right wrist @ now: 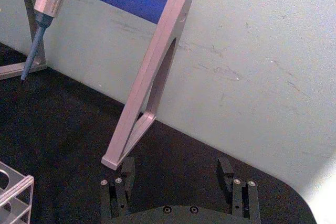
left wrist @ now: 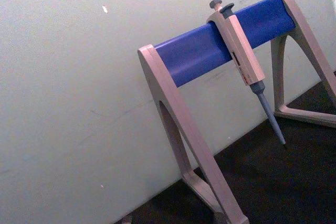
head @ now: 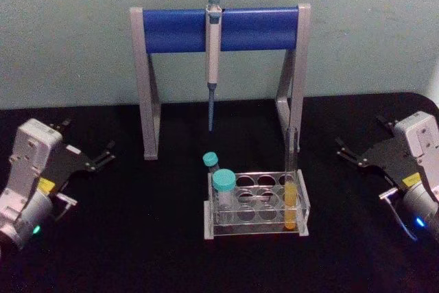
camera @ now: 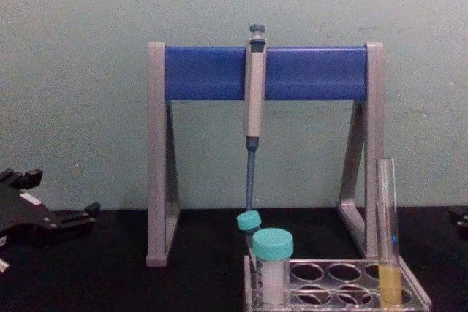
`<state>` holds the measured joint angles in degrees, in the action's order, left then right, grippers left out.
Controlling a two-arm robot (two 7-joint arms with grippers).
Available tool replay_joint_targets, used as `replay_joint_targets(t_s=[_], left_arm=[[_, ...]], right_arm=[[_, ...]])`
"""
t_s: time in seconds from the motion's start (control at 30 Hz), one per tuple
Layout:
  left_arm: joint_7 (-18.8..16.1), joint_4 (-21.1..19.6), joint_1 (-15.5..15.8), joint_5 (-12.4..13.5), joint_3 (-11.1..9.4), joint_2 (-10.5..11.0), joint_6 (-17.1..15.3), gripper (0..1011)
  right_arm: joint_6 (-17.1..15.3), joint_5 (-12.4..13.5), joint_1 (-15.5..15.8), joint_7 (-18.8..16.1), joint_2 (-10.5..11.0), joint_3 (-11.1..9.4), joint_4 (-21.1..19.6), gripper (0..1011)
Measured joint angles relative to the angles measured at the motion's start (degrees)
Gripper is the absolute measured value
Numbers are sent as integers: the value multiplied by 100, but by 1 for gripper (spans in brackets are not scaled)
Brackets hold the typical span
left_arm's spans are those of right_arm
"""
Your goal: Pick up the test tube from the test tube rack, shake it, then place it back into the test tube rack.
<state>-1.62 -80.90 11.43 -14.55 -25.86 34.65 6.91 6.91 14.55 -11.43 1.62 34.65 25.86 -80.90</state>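
Note:
The test tube [head: 291, 193] stands upright in the front right hole of the clear test tube rack [head: 255, 232], with yellow liquid in its lower part. In the chest view the test tube [camera: 387, 239] rises well above the rack's top plate [camera: 421, 299]. My left gripper [head: 89, 141] rests open over the black table far to the left of the rack, holding nothing. On the far right, my right gripper [head: 362, 135] is likewise open and empty. The right wrist view shows its two fingers [right wrist: 127, 174] spread apart, with a corner of the rack [right wrist: 14, 191] off to the side.
A grey-and-blue pipette stand [head: 178, 30] straddles the table behind the rack, with a grey pipette [head: 213, 60] hanging from its bar. Two teal-capped vials [head: 223, 190] sit in the rack's left holes. A pale wall closes off the back.

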Motion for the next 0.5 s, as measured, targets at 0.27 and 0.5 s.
replay_joint_targets(t_s=[0.27,0.5], left_arm=[[0,0,0,0,0,0,0,1001],[0,0,0,0,0,0,0,1001]], right_arm=[[0,0,0,0,0,0,0,1000],[0,0,0,0,0,0,0,1000]])
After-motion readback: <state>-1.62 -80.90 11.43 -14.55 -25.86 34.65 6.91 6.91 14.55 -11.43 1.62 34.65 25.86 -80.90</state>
